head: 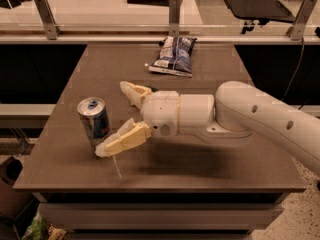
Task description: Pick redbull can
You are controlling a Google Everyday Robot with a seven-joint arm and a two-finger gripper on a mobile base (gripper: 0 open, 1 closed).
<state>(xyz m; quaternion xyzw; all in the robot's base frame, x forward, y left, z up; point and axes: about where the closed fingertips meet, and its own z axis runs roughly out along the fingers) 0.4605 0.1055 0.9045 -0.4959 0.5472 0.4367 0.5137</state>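
Gripper [113, 118], jaws wide open, is hovering just beside the upright redbull can [93, 121]; closing is probably best waiting until both fingers are straddling its mid-body, avoiding tipping it

Office-like lab (glass railing [105, 11], office chair [257, 6]), end effector [111, 119] above table [200, 169]

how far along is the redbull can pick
Done: the pincer is open and level with the redbull can, which stands upright at its mouth. In hand: the approach; the lower finger lies by the can's base, with no grip yet. Left: move in around the can, close and lift it off the table.
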